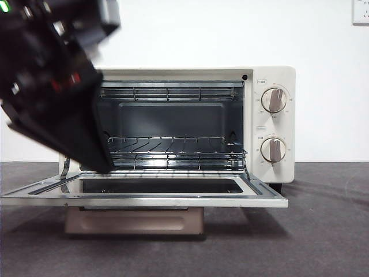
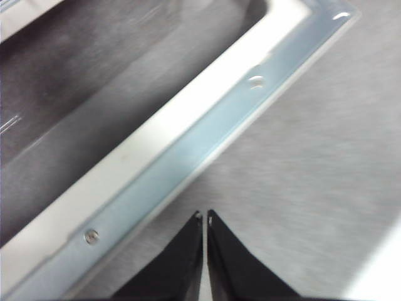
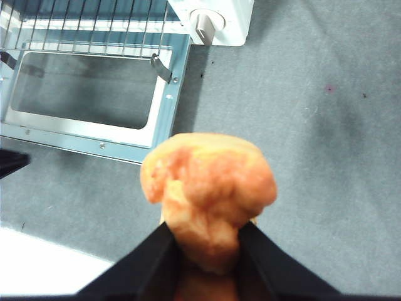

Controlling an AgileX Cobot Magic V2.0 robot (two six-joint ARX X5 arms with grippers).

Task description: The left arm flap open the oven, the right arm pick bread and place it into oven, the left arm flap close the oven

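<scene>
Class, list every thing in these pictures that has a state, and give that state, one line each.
oven door: flapped fully open, lying flat.
oven: cavity open, no bread on its wire rack.
bread: held above the table, outside the oven.
right claw: shut on the bread.
left claw: shut, holding nothing, beside the door's edge.

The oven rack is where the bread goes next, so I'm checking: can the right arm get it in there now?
Probably yes: the oven door lies flat open, the rack looks bare, and the right end effector holds the bread above the table.
</scene>
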